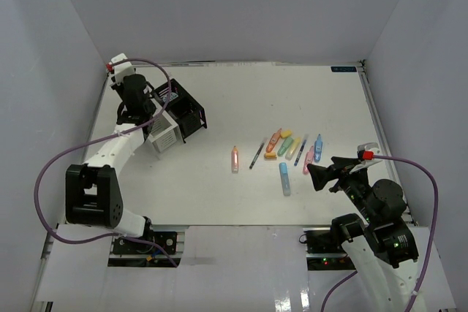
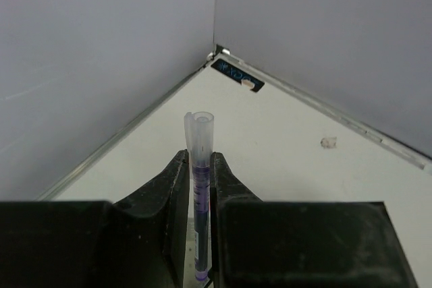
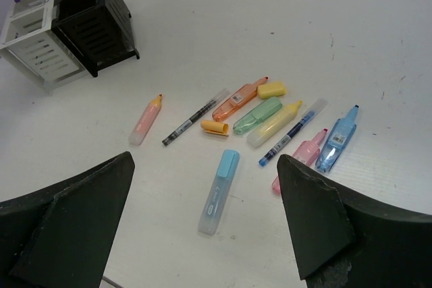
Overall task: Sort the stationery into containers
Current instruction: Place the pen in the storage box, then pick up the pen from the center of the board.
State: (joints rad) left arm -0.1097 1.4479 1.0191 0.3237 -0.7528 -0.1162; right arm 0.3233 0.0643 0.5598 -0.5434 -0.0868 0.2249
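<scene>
My left gripper (image 2: 200,161) is shut on a thin purple pen (image 2: 200,141) with a clear cap, held upright between the fingers (image 2: 177,181). In the top view this gripper (image 1: 151,112) hangs over the containers, one black (image 1: 187,111) and one white (image 1: 164,137). My right gripper (image 3: 204,160) is open and empty above a light blue highlighter (image 3: 219,191). Beyond it lie a pink highlighter (image 3: 146,121), a dark pen (image 3: 194,117), orange (image 3: 239,99), green (image 3: 258,114) and yellow (image 3: 273,124) highlighters, a blue pen (image 3: 291,133) and another blue highlighter (image 3: 337,139).
Two loose caps, orange (image 3: 214,127) and yellow (image 3: 271,89), lie among the markers. A second pink highlighter (image 3: 305,151) rests by the right finger. White walls close the table (image 1: 219,195) on three sides, and a purple cable (image 1: 51,173) loops beside the left arm.
</scene>
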